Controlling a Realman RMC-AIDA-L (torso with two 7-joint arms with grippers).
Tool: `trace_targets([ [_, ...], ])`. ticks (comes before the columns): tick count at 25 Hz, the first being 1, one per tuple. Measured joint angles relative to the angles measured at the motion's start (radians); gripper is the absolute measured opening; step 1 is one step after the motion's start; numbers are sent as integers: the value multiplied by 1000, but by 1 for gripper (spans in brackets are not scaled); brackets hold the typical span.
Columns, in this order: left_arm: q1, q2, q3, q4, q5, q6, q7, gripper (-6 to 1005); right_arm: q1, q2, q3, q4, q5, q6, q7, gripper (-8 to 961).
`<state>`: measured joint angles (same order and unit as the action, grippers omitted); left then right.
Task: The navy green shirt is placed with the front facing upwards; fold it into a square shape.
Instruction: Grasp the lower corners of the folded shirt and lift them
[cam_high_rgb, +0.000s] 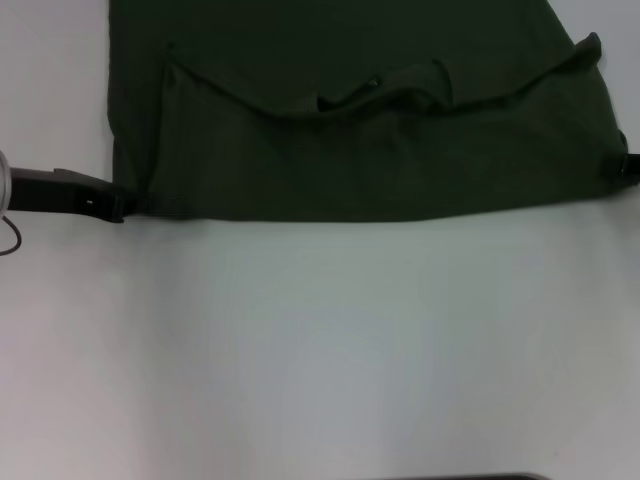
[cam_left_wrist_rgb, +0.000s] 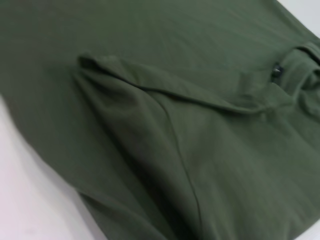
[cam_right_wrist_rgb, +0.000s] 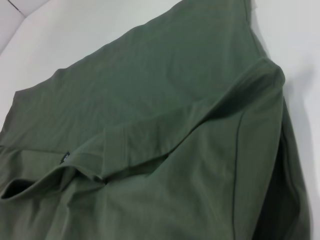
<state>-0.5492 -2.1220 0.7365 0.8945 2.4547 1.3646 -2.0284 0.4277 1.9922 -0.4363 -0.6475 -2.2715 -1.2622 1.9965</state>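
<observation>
The navy green shirt (cam_high_rgb: 380, 150) lies across the far half of the white table, its plain side up. A layer with the collar (cam_high_rgb: 385, 90) is folded over the body, and the collar's small black tag (cam_left_wrist_rgb: 276, 71) shows in the left wrist view. The fold's straight near edge runs across the middle of the table. My left gripper (cam_high_rgb: 112, 205) sits at the shirt's near left corner, touching the cloth. At the right edge of the head view, my right gripper (cam_high_rgb: 628, 166) is at the shirt's right side. The chest letters are hidden.
Bare white table (cam_high_rgb: 320, 350) stretches from the shirt's near edge to me. A strip of table (cam_high_rgb: 50, 90) shows left of the shirt. A dark edge (cam_high_rgb: 480, 477) runs along the bottom of the head view.
</observation>
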Motion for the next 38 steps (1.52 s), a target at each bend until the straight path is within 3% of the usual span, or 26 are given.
trace_targets([
  [8,36,-10,-12,59,-4,105,6,2,-55,2,39,1,45,-68,-61,44],
  [17,56,-2,-159,72,-20,299,101,3,-118,2,85,0,63,-211,-135,45],
  [27,113,-2,-256,83,-21,431,149,3,-189,0,101,0,62,-338,-172,45],
  [38,148,-2,-281,82,23,465,155,2,-244,-13,139,-1,56,-368,-187,44],
])
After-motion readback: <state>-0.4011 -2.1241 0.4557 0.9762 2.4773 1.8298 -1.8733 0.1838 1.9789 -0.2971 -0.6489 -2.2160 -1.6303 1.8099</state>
